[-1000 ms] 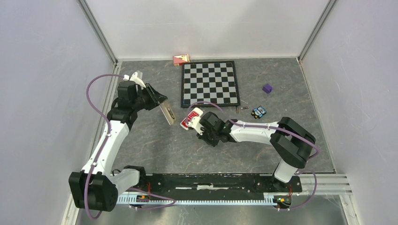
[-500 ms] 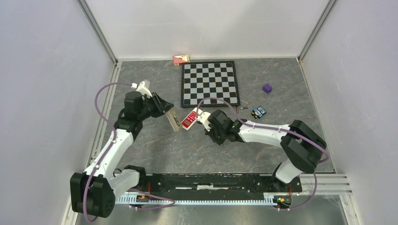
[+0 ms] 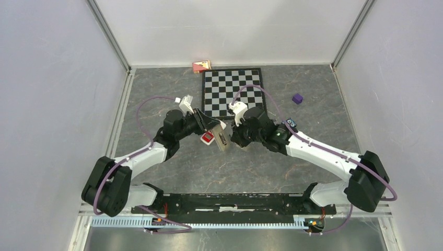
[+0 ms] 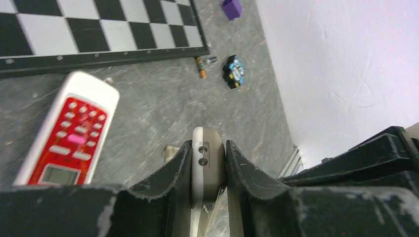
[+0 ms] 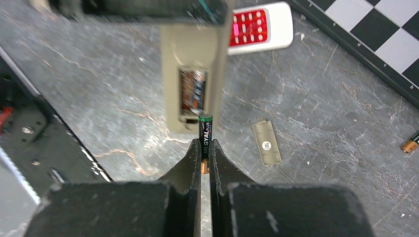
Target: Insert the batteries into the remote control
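Observation:
My left gripper (image 4: 209,148) is shut on a beige remote control (image 4: 209,160), held off the table near its middle (image 3: 223,140). In the right wrist view the beige remote control (image 5: 192,84) shows an open compartment with one battery (image 5: 192,91) inside. My right gripper (image 5: 205,144) is shut on a dark battery (image 5: 205,131) with a green tip, which points at the compartment's lower end. Whether the tip touches it I cannot tell. Two loose batteries (image 4: 200,66) lie by the chessboard's edge. The right gripper (image 3: 233,138) faces the left one (image 3: 211,125).
A red and white remote (image 3: 208,137) lies face up under the grippers, and a beige battery cover (image 5: 267,143) lies on the table nearby. A chessboard (image 3: 232,93), a purple cube (image 3: 297,98), a small blue toy owl (image 3: 289,123) and a red box (image 3: 201,66) lie further back.
My left arm has swung right, carrying the beige remote control to the table's middle. My right gripper has risen from the table, closed tighter, and now faces the beige one.

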Robot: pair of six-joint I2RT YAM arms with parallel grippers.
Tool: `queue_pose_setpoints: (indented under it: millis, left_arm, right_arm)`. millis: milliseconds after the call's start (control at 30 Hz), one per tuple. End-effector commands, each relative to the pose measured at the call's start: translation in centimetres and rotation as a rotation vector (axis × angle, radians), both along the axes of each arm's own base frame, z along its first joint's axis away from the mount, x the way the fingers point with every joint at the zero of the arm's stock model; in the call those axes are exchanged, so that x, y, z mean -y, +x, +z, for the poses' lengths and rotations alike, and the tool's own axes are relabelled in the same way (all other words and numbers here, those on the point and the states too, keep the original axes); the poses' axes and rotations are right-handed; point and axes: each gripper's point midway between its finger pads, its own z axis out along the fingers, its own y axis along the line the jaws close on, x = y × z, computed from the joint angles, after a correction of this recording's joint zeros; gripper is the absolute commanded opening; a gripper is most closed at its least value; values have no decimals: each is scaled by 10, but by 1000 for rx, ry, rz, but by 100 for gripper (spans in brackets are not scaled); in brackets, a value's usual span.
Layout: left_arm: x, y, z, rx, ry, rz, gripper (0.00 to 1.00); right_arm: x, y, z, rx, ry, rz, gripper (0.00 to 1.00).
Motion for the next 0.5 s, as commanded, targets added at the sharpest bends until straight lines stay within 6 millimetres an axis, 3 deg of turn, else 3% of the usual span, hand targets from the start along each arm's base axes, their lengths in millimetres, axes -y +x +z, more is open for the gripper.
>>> queue_pose_setpoints:
  millis: [0,133,467]
  left_arm:
    - [19,8,49,128,-183,-23,2]
    - [26,7,53,95,-245,-42,2]
    - [39,1,63,59,-332,-127,2]
  right_arm:
    - [-11,-2,49,-44,132,-61,0]
    - [-14,-3,57,-59,155,-73,1]
    - [-10,4,53,-21,92,-59,2]
